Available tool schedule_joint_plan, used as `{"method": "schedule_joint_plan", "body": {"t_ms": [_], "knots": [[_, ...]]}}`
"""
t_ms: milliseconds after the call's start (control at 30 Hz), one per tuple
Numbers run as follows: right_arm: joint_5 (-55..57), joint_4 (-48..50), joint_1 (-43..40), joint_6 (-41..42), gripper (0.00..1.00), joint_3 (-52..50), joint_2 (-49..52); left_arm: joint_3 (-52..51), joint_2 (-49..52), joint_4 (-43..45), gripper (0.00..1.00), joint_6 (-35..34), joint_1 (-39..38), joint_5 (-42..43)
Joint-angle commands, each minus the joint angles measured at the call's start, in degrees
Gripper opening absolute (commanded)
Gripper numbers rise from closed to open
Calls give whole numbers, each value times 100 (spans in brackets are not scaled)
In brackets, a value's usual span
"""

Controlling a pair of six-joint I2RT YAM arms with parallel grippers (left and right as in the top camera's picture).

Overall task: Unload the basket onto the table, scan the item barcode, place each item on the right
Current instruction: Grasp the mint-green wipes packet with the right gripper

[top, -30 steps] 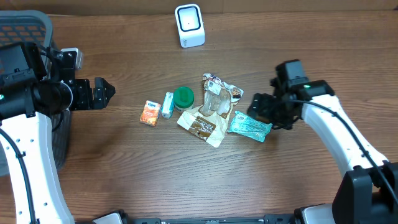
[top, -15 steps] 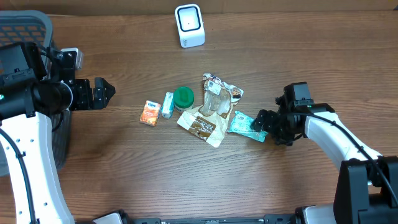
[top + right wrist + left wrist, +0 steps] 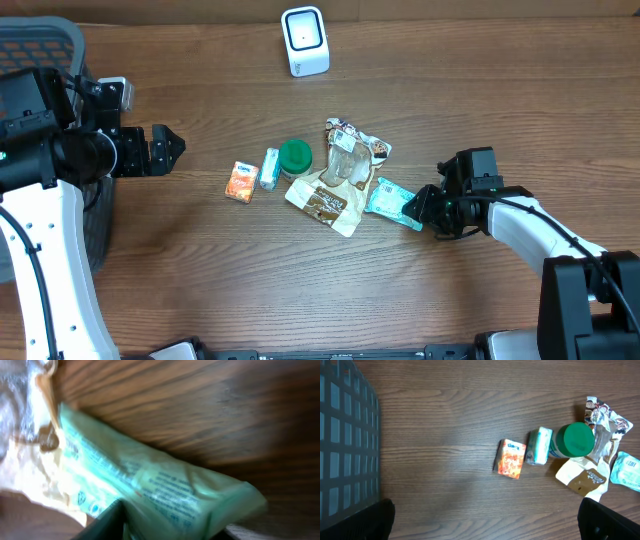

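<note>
Brown wooden table [image 3: 200,275] bears a mint-green foil packet [image 3: 390,198]; right gripper [image 3: 419,207] noses its edge for pickup, grip unclear. Left gripper [image 3: 172,149] hangs wide open, empty

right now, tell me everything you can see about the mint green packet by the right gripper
The mint green packet is a flat, soft plastic pouch, slightly crinkled, with white and darker print too blurred to read. It lies at an angle on the wooden table, its left end against the brown-and-white bag. The right gripper is at its right end, with one finger against it; whether it is actually gripped cannot be told.
</note>
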Motion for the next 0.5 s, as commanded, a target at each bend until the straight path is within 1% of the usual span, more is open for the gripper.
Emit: {"method": "schedule_joint_plan", "body": {"t_ms": [0,133,200,367,400,433,467], "knots": [[-203,50,-13,17,23,-46,-39,-22,11,4,100,87,31,-20],[-321,-33,-13,2,9,111,-42,-20,11,4,100,87,31,-20],[-380,-120,-13,-52,4,232,-42,-20,11,4,100,87,31,-20],[-400,-275,-13,-566,4,544,-42,-22,11,4,100,85,31,-20],[-398,-282,-13,-669,7,577,-42,-22,11,4,100,85,31,-20],[-393,-273,-13,-789,17,601,-42,-20,11,4,100,85,31,-20],[-389,-267,-13,-828,31,603,-42,-22,11,4,100,87,31,-20]]}}
